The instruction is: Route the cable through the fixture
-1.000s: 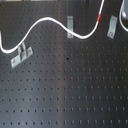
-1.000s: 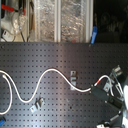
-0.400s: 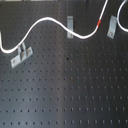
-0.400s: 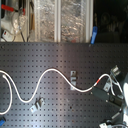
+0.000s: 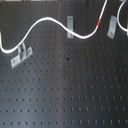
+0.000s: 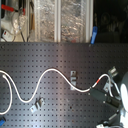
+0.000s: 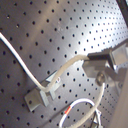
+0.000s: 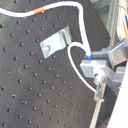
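The white cable [image 5: 44, 20] winds across the black perforated board from the first exterior view's left. It passes the middle fixture [image 5: 71, 28] and carries a red band [image 5: 100, 22] near its far end. In the second exterior view, the gripper [image 6: 119, 101] sits just past the red band [image 6: 97, 81], at the board's right. In both wrist views the gripper [image 7: 100, 67] [image 8: 95, 67] is shut on the cable [image 8: 80, 30], which loops near a metal fixture [image 8: 55, 42]. The cable [image 7: 30, 75] touches a fixture [image 7: 42, 95]. I cannot tell whether it is seated in it.
Two more metal fixtures stand on the board in the first exterior view, one on its left [image 5: 20, 55] and one on its right [image 5: 112, 26]. The arm's white body [image 6: 123, 92] fills the second exterior view's right edge. Shelves with clutter [image 6: 45, 20] lie behind the board.
The gripper and the cable's red-banded end have shifted slightly. The rest of the cable and the fixtures have not moved.
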Available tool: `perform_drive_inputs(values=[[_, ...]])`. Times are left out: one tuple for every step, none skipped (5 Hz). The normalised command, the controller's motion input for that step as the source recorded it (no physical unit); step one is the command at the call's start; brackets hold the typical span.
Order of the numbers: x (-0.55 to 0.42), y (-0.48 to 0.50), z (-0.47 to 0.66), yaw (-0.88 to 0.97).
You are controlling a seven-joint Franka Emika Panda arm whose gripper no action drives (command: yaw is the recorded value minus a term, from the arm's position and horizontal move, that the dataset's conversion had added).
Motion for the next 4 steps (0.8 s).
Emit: perform_drive_inputs(values=[[-0.036, 0.01, 0.12, 0.0], [0.001, 0.001, 0.15, 0.0], [-0.276, 0.062, 0.09, 0.0], [-0.342, -0.012, 0.04, 0.0]])
